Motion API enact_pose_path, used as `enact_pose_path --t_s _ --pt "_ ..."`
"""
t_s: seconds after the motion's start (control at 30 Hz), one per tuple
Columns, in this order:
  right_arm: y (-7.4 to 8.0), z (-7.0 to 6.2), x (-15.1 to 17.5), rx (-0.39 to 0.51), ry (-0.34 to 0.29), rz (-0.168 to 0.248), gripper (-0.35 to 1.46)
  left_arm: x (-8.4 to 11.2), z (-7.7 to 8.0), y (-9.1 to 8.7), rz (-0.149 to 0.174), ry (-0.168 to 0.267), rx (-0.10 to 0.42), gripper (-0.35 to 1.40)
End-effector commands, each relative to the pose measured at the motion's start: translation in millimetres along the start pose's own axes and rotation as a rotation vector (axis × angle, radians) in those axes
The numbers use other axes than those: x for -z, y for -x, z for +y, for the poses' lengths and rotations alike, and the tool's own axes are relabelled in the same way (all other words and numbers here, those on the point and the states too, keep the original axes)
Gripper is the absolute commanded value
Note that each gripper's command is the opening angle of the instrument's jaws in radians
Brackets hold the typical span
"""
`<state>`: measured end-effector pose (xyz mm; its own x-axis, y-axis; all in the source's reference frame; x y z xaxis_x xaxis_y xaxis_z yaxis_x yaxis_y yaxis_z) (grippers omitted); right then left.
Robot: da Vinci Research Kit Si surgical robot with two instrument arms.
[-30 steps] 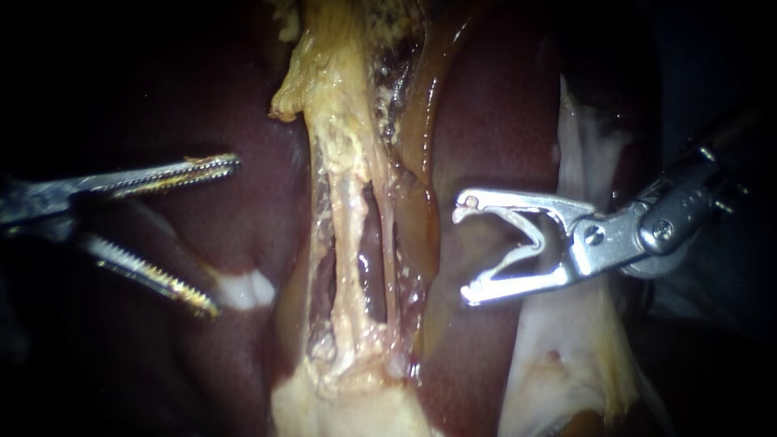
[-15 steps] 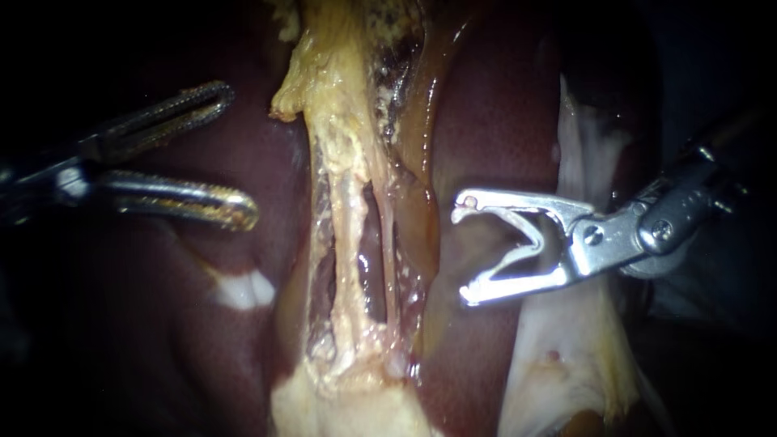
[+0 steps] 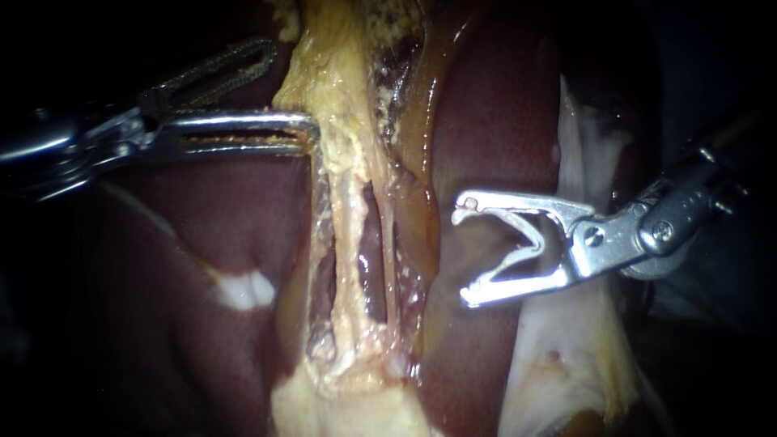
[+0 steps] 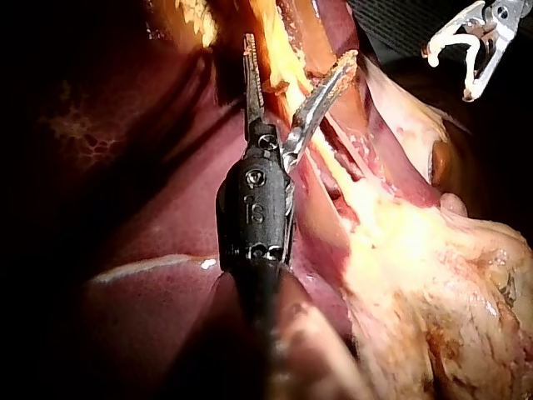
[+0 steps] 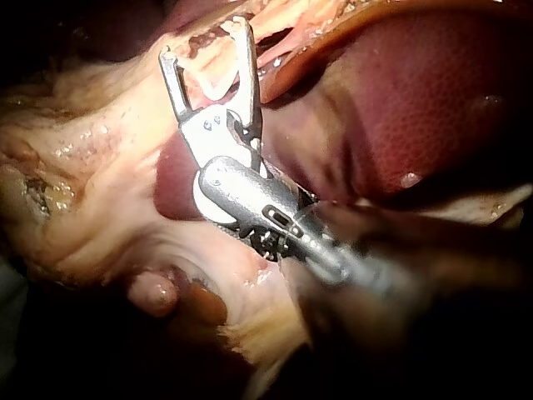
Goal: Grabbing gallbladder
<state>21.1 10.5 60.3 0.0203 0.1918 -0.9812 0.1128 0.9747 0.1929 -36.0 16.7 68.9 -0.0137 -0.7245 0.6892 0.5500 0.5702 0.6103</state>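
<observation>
The gallbladder's yellowish tissue point(image 3: 336, 89) runs down the middle of the endoscope view between dark red liver lobes point(image 3: 202, 218). My left instrument point(image 3: 291, 91) comes in from the left with its jaws open. The lower jaw's tip rests at the tissue's left edge, and the upper jaw stands above it in shadow. In the left wrist view the left instrument's right jaw lies against the yellow strand point(image 4: 279, 71). My right instrument point(image 3: 463, 252) holds still over the liver to the right, jaws open with a white clip between them; the right wrist view shows the same of it point(image 5: 203, 37).
Below the left instrument's jaws the tissue splits into two thin pale tubes point(image 3: 350, 235) with dark gaps between them. A white membrane point(image 3: 583, 137) lies behind the right instrument. A broad yellow mass point(image 3: 348, 405) fills the lower middle.
My left instrument has swung up and to the right, from over the left liver lobe to the yellow tissue's edge, jaws still open. The right instrument has not moved.
</observation>
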Motion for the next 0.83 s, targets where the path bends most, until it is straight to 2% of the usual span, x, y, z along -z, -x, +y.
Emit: enact_pose_path --t_s 0.03,0.17,0.23,0.27,0.37,0.47,0.83 --pt "0.0 0.0 0.0 0.000 -0.001 0.000 0.60 -0.1 0.1 0.0 0.007 0.002 0.005 0.59" --pt "0.0 0.0 0.0 0.000 -0.001 0.001 0.60 -0.2 0.8 -0.1 0.032 0.009 0.031 0.27" --pt "0.0 0.0 0.0 0.000 -0.001 0.001 0.60 -0.1 1.2 -0.2 0.047 0.011 0.041 -0.05" --pt "0.0 0.0 0.0 0.000 -0.001 0.001 0.60 0.1 1.5 -0.3 0.059 0.013 0.046 -0.32" --pt "0.0 0.0 0.0 0.000 -0.001 0.001 0.60 0.7 2.2 -0.3 0.091 -0.003 0.079 -0.35" --pt "0.0 0.0 0.0 0.000 -0.001 0.001 0.60 1.2 2.5 -0.2 0.124 0.001 0.093 -0.35" --pt "0.0 0.0 0.0 0.000 -0.001 0.001 0.60 1.2 2.3 -0.1 0.130 0.004 0.093 -0.35"
